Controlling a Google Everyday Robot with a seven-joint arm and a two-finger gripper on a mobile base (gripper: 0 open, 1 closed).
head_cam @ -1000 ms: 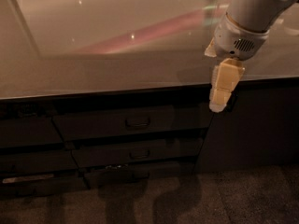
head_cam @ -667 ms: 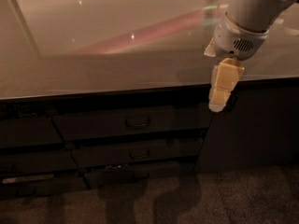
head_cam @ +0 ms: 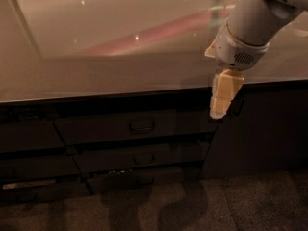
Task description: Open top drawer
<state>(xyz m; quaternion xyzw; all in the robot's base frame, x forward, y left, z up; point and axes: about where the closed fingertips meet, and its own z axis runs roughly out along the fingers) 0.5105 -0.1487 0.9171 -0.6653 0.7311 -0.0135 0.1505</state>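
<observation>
gripper (head_cam: 217,113) hangs at counter edge and hides the upper right corner of top drawer (head_cam: 96,129). Arm (head_cam: 260,18) is cut off at the top-right corner. Countertop (head_cam: 96,76) runs out of frame left and right. Bottom drawer front (head_cam: 120,181) is lost in shadow, handle unreadable.

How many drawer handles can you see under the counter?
2. Upper handle centred on the top drawer, second handle on the drawer below. A lower front is too dark to tell. The gripper hangs right of the top drawer, by the counter edge.
</observation>
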